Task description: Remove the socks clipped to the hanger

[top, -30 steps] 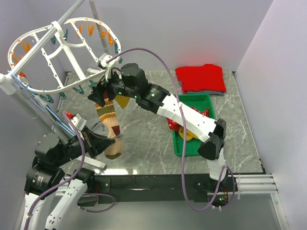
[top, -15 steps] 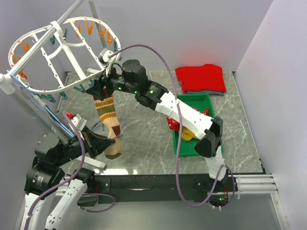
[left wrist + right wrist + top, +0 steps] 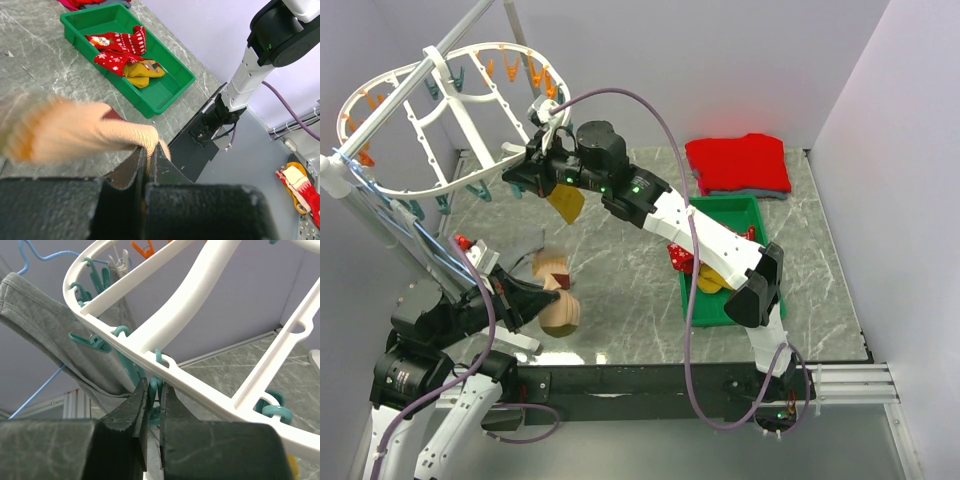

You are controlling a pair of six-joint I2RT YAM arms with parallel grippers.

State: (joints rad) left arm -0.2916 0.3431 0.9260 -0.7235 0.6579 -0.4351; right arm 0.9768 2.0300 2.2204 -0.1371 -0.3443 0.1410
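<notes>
My right gripper (image 3: pixel 153 386) is shut on a teal clip (image 3: pixel 158 359) under the rim of the white hanger (image 3: pixel 200 295), at the rim's near right side (image 3: pixel 525 172) in the top view. A mustard-yellow sock (image 3: pixel 565 203) hangs just below that arm. The tan sock (image 3: pixel 558 300), blurred, is off the hanger (image 3: pixel 395 68) and hangs low near the table. My left gripper (image 3: pixel 148 150) is shut on the edge of this tan sock (image 3: pixel 75 130).
A green tray (image 3: pixel 732 210) at the right holds red patterned socks (image 3: pixel 117 42) and a yellow one (image 3: pixel 142 72). A folded red garment (image 3: pixel 738 163) lies behind it. A grey cloth (image 3: pixel 50 325) on a blue wire hangs by the rack. Orange and teal clips line the rim.
The right gripper has closed on the teal clip. The tan striped sock has come off the hanger and dropped, still in the left gripper. The hanger has swung slightly.
</notes>
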